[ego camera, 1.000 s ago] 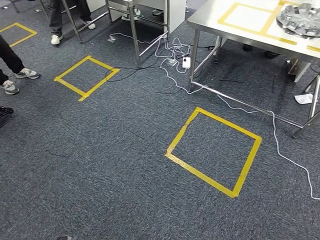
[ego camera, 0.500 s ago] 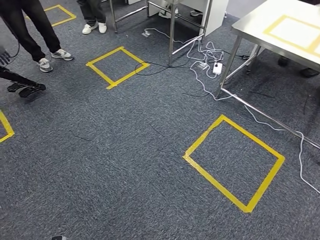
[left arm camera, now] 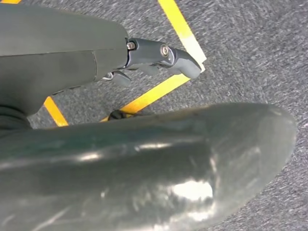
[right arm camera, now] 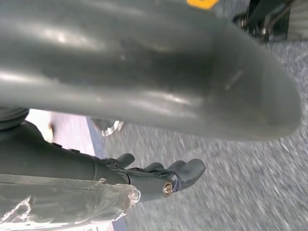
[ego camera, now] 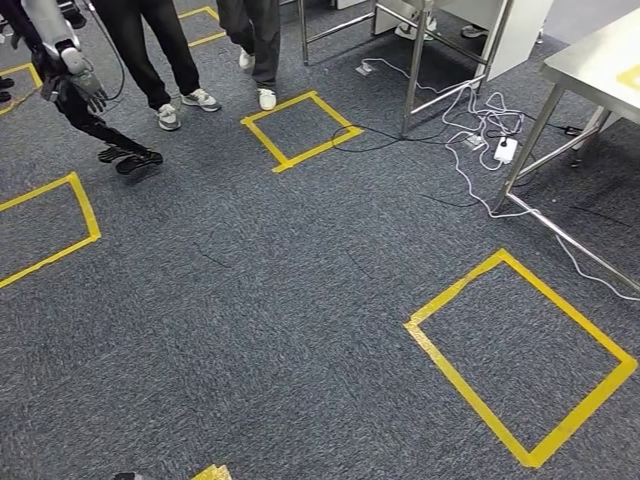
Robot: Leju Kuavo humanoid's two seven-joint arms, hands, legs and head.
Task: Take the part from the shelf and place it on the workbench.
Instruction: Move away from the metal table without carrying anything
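The steel workbench [ego camera: 596, 62] shows as a corner with yellow tape at the far right of the head view. My left hand [left arm camera: 138, 139] hangs over the carpet in the left wrist view, its fingers [left arm camera: 163, 54] stretched out straight and holding nothing. In the right wrist view my right hand [right arm camera: 109, 91] also hangs above the floor, fingers [right arm camera: 178, 175] extended, with nothing in it.
Yellow tape squares mark the carpet at near right [ego camera: 521, 350], far middle [ego camera: 302, 128] and left [ego camera: 53, 225]. White cables and a power strip [ego camera: 504, 150] lie by the bench legs. Two people [ego camera: 151, 50] stand at the back. A silver arm with a dark hand [ego camera: 84, 88] reaches in far left.
The camera has turned left, so the whole floor has slid to the right. The workbench with its round metal part has mostly left the picture, and a silver arm at the far left has come in.
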